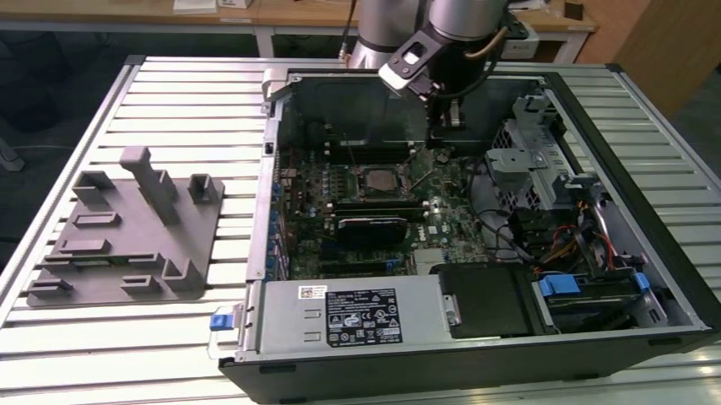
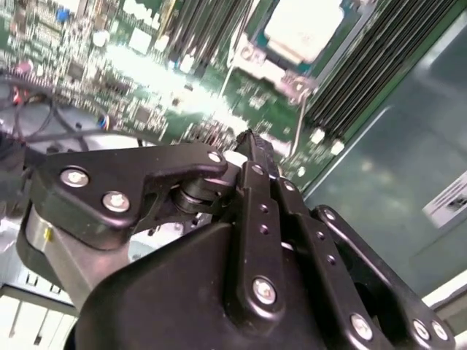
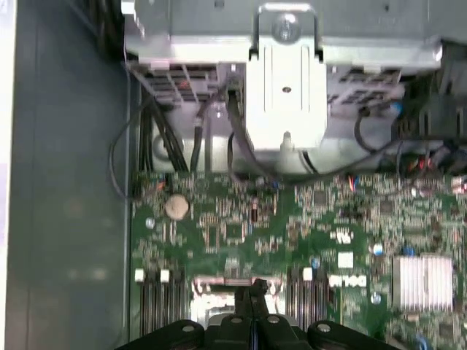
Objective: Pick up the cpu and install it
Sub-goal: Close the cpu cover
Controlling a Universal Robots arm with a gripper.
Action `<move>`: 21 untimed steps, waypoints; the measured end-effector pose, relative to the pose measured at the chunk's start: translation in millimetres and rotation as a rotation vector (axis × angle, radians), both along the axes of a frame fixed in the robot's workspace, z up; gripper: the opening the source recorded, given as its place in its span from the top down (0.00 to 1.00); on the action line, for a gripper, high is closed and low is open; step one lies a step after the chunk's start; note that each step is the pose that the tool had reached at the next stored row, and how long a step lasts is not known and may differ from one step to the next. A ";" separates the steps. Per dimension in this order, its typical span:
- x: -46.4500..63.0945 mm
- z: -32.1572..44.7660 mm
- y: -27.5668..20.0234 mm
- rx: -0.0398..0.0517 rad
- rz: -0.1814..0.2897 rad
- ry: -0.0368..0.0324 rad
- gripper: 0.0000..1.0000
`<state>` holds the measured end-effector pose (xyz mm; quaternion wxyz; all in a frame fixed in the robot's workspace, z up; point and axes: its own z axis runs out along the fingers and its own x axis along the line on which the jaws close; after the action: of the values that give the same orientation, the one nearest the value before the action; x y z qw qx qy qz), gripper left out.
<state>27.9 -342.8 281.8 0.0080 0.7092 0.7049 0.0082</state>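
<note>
Slats of the bench carry a grey fixture and, to the exterior view's right of it, an open computer case with its power supply nearest. Farther in, the cpu, a small square with a pale, shiny silver-grey top, lies inside the metal-framed socket on the motherboard, apparently seated flat. Beyond it the hand hangs over the board, fingers pressed together on nothing, apart from the cpu.

The cpu lies in the socket inside the computer case.
</note>
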 end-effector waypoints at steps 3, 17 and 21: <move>10.2 0.0 0.0 0.0000 0.000 0.0005 0.89; 22.1 -10.0 0.0 -0.0001 0.000 0.0011 0.89; 22.5 -16.9 0.0 -0.0002 0.000 0.0012 0.89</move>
<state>50.4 -342.8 264.8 0.0077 0.7092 0.7049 0.0077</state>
